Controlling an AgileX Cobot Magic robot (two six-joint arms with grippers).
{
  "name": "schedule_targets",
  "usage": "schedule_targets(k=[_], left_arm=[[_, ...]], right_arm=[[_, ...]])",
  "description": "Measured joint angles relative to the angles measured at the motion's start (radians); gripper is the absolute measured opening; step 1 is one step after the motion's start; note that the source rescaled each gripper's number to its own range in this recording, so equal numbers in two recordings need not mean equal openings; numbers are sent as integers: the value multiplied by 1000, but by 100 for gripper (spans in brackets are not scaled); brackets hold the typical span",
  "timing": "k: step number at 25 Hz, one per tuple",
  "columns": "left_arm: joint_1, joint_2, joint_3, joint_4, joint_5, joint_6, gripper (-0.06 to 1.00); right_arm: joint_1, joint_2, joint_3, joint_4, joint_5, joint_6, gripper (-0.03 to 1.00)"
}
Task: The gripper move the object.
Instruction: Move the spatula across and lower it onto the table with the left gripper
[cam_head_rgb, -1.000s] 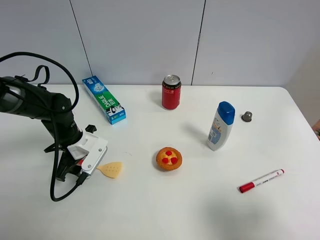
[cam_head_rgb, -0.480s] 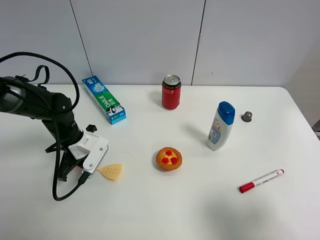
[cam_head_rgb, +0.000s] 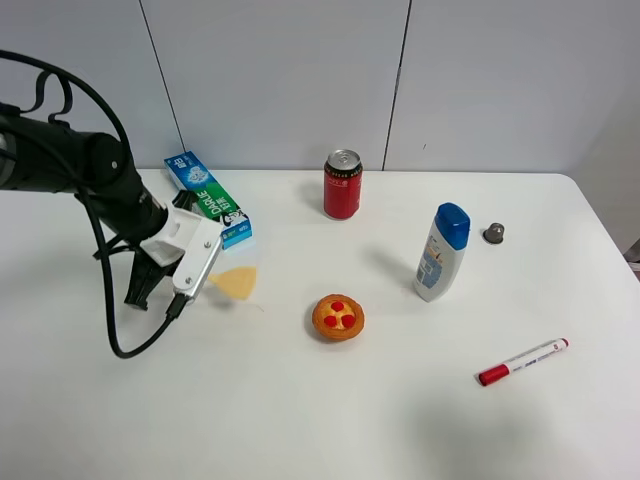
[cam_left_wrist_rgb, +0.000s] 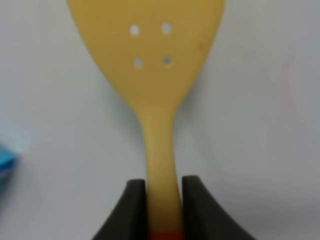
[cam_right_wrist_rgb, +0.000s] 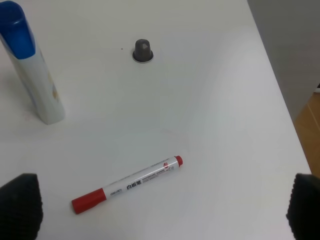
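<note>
My left gripper (cam_head_rgb: 190, 272), a white-grey boxy hand on a black arm, is shut on the toy spatula. Its tan perforated blade (cam_head_rgb: 237, 282) sticks out toward the table's middle, just in front of the toothpaste box, and seems to hang slightly above the table. In the left wrist view the black fingers (cam_left_wrist_rgb: 131, 212) clamp the spatula's neck (cam_left_wrist_rgb: 161, 165) where tan meets orange-red, and the blade (cam_left_wrist_rgb: 150, 45) points away from the gripper (cam_left_wrist_rgb: 162, 212). My right gripper (cam_right_wrist_rgb: 162, 207) is open and empty, over the table's right side; only its black fingertips (cam_right_wrist_rgb: 20, 205) show.
A blue-green toothpaste box (cam_head_rgb: 208, 198) lies just behind the left gripper. A red can (cam_head_rgb: 342, 185) stands at the back middle, a toy tart (cam_head_rgb: 338, 317) in the middle. On the right are a blue-capped white bottle (cam_head_rgb: 441, 252), a small grey cap (cam_head_rgb: 493, 233) and a red-capped marker (cam_head_rgb: 523, 361).
My left gripper has carried the spatula away from the front-left of the table, back and slightly right, to just in front of the toothpaste box. The other objects have not moved.
</note>
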Motion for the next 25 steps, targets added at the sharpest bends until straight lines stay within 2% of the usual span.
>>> schedule_targets(k=[8, 13, 17, 21, 25], left_arm=[[0, 21, -248, 6, -43, 0, 0], [0, 121, -391, 0, -76, 0, 0], [0, 202, -499, -35, -88, 0, 0], [0, 267, -570, -41, -126, 0, 0], [0, 328, -585, -45, -211, 6, 0]], right_arm=[[0, 0, 0, 0, 0, 0, 100], [0, 0, 0, 0, 0, 0, 100], [0, 0, 0, 0, 0, 0, 100], [0, 0, 0, 0, 0, 0, 100], [0, 0, 0, 0, 0, 0, 100]])
